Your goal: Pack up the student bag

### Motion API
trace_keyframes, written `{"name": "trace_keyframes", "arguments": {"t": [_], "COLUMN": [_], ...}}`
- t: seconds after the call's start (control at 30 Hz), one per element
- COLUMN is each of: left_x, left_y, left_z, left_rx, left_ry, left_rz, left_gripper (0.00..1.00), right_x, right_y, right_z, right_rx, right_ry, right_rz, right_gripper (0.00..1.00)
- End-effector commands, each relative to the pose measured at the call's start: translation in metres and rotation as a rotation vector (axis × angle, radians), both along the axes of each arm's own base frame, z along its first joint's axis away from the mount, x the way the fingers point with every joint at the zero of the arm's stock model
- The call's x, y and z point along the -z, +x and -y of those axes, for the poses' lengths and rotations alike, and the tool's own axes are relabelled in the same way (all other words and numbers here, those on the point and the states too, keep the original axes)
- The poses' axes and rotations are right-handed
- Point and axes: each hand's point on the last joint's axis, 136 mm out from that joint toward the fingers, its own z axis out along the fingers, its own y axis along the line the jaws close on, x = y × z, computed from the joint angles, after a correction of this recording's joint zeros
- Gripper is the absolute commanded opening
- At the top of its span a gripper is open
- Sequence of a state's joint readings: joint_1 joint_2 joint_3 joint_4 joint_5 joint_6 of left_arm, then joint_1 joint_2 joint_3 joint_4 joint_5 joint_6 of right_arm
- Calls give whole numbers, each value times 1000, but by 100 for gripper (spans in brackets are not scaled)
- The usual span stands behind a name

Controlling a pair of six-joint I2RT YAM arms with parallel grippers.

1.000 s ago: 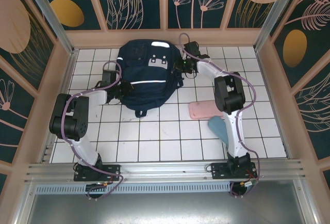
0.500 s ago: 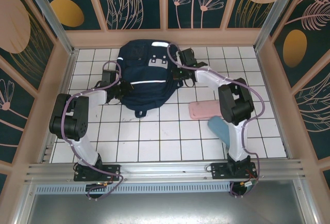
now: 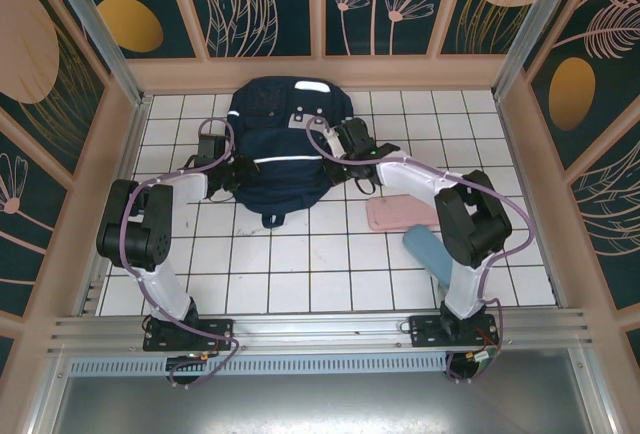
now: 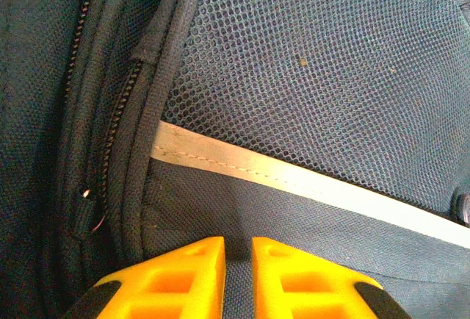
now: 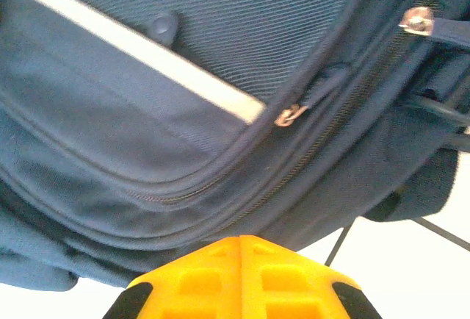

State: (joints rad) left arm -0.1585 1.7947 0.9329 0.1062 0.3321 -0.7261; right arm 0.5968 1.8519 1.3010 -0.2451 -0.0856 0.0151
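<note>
On the tiled table the student bag lies front-up, contents hidden.

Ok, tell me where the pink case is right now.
In the top view the pink case lies flat on the tiles right of centre, right of the student bag, with a light blue item at its near-right corner.

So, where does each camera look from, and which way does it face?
Top external: above and behind the robot, facing down on the tiled table; left arm and right arm reach to the student bag.
Left wrist: on the left arm, close to the bag's mesh; left gripper at the bottom.
Right wrist: on the right arm, facing a zipper pull; right gripper, shut, at the bottom.
Shared: both wrist views see the bag's white stripe.
</note>
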Motion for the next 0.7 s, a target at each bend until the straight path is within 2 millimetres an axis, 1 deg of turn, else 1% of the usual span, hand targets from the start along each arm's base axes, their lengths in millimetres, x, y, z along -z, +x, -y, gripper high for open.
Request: {"name": "trace_keyframes", "arguments": {"t": [0.0, 0.03, 0.07, 0.1, 0.17, 0.27, 0.37, 0.43, 0.47, 0.67], "left_x": [40, 39, 38, 36, 30, 15, 1, 0, -14, -33], "left_y": [-31, -32, -32, -33, -33, -31, -31, -32, -29, -30], "left_z": [-3, -3, -4, -3, -4, -4, -3, -2, -2, 1], "left_rx": [3, 3, 3, 5, 3, 5, 15, 23, 23, 23], "left_ry": [45, 48, 50, 50, 51, 49, 49, 46, 40, 21], "left_rz": [-171, -170, -169, -165, -155, -125, -100, -103, -71, -40], "left_gripper": [19, 19, 20, 20, 21, 25, 28, 29, 30, 31], "right_x": [-22, -21, -20, -19, -12, -3, 0, 2, 1, 5], "right_y": [30, 34, 46, 55, 70, 90, 104, 111, 114, 125], "right_z": [25, 23, 31, 36, 39, 42, 38, 36, 35, 28], "right_rx": [164, 172, 206, 232, 256, 266, 242, 228, 220, 173], "right_ry": [7, 7, 8, -2, -6, 0, 25, 43, 56, 73], "right_rz": [38, 35, 31, 34, 21, 6, -7, -14, -20, -40], "right_gripper": [19, 29, 35, 39, 44, 45, 45, 45, 45, 43]}}
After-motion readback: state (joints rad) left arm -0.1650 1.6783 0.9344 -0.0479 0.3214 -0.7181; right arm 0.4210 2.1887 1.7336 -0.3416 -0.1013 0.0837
